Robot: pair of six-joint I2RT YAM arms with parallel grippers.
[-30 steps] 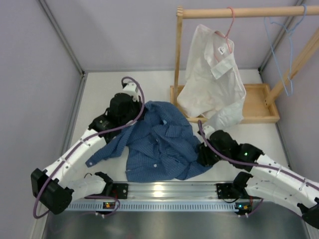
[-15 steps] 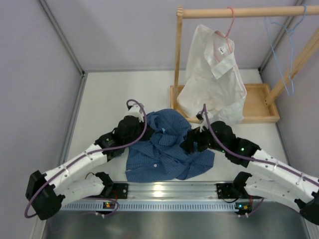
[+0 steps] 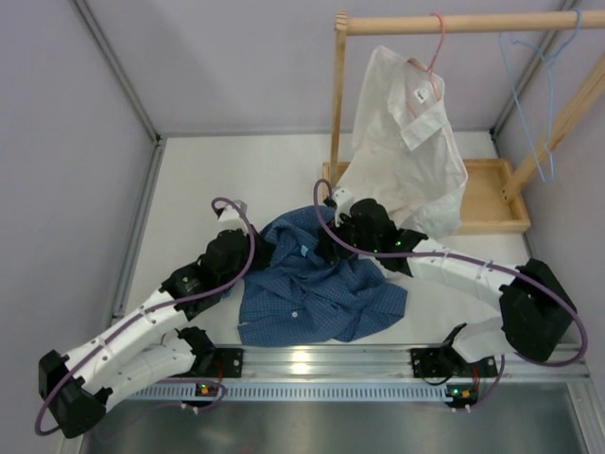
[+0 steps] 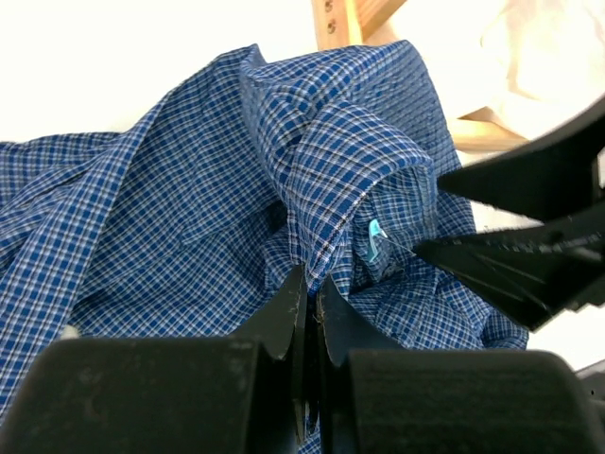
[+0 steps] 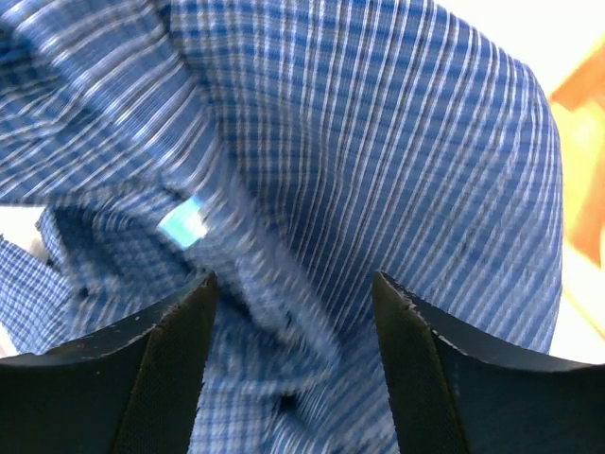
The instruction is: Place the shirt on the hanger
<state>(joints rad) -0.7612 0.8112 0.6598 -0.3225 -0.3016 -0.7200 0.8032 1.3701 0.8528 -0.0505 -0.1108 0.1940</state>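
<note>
Left arm (image 3: 142,322) is raised, left gripper (image 4: 309,284) pinching the shirt (image 4: 170,208) (jaws pressed together); right gripper (image 5: 293,288) is hanging wide open just above it.

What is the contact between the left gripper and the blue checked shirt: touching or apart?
Touching. The left wrist view shows the left gripper with its jaws closed on a fold of the shirt, and no gap between them.

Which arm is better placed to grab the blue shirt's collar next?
Right. The right gripper is open, poised over the shirt beside its light blue neck label; the left gripper is shut on a fold of it, so it's busy.
</note>
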